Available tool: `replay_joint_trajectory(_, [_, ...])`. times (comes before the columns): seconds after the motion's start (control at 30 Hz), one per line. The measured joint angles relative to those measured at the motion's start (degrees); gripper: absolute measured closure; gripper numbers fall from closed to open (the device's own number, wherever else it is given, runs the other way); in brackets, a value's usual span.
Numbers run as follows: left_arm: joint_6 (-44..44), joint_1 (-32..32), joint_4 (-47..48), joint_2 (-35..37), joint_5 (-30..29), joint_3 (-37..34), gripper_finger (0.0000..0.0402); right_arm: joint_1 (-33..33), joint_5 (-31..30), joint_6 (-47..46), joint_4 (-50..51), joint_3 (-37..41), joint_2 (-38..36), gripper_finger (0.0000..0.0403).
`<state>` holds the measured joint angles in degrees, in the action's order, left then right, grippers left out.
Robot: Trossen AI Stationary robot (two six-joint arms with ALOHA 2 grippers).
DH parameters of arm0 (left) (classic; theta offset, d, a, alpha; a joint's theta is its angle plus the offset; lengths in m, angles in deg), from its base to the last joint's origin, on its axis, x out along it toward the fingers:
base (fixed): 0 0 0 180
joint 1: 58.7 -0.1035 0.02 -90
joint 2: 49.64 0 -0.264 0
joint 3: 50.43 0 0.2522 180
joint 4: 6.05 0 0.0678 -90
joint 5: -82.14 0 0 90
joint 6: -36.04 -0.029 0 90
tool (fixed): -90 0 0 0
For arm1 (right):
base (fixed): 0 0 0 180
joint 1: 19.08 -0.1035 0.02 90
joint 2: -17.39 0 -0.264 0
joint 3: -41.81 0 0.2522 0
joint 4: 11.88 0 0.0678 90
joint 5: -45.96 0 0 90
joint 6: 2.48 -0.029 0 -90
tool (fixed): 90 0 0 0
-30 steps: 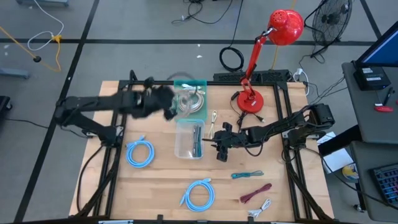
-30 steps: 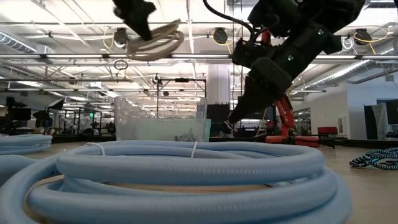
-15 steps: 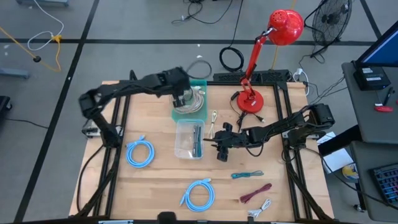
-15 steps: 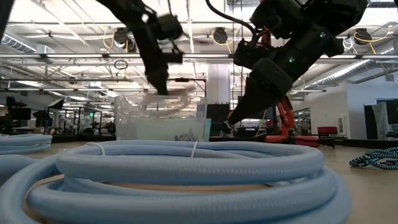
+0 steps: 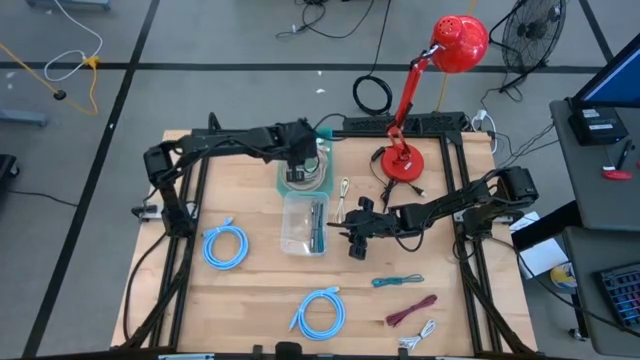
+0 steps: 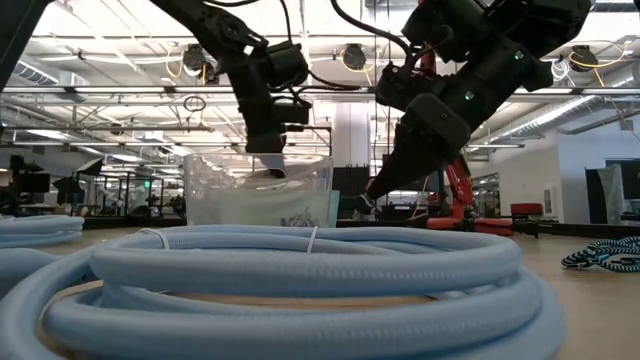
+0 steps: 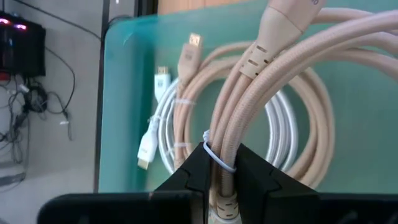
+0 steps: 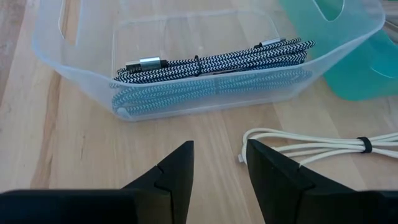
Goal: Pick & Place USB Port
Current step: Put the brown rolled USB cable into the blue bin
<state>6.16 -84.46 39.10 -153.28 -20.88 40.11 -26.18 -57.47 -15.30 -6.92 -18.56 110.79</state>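
My left gripper [image 5: 298, 163] [image 7: 219, 186] reaches down into the teal bin [image 5: 322, 138] [image 7: 124, 93] at the table's far middle, shut on a coiled beige braided cable [image 7: 280, 93] [image 6: 266, 174]. A white cable [image 7: 163, 134] lies on that bin's floor. My right gripper [image 5: 352, 238] [image 8: 217, 180] is open and hovers low, just right of the clear bin [image 5: 288, 243] [image 8: 74, 68]. That bin holds braided black-and-white and teal cables [image 8: 211, 74]. A thin cream cable [image 8: 311, 146] lies on the wood by my right fingertips. My left gripper pinches the beige coil between its two fingers, at the bunched strands by the white tie [image 7: 217, 163]. It comes from above, pointing down, with the fingers across the strands. The coil hangs below the fingers inside the teal bin; whether it rests on the white cable, I cannot tell.
A red desk lamp [image 5: 405, 165] stands on the far right. Blue coiled cables lie at near left [image 5: 225, 247] and near centre [image 5: 320, 312], the latter filling the low view's front [image 6: 300, 270]. Small teal [image 5: 398, 281], maroon [image 5: 412, 311] and white [image 5: 418, 335] cables lie near right.
My left arm has swung toward the table's right, from left of the teal bin to over it. It has then come down, lowering the beige coil from high above the bin into it. It has stayed shut on the coil. My right arm has kept still.
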Motion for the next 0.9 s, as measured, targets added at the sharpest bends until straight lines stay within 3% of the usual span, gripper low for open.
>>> replay_joint_trajectory(0.47, [-0.6,-1.39,-1.74,-3.77,3.34,0.08,0.0358,0.0,0.0,0.0,-0.49,-0.04,0.0,0.0264])
replay_joint_trajectory(0.67, [-1.16,-1.33,-4.49,-8.41,3.19,0.09,0.0358,0.0,0.0,0.0,-0.46,-0.04,0.0,0.0264])
replay_joint_trajectory(0.9, [-1.1,-1.98,-5.39,-8.88,1.94,0.09,0.0358,0.0,0.0,0.02,-0.46,-0.04,0.0,0.0264])
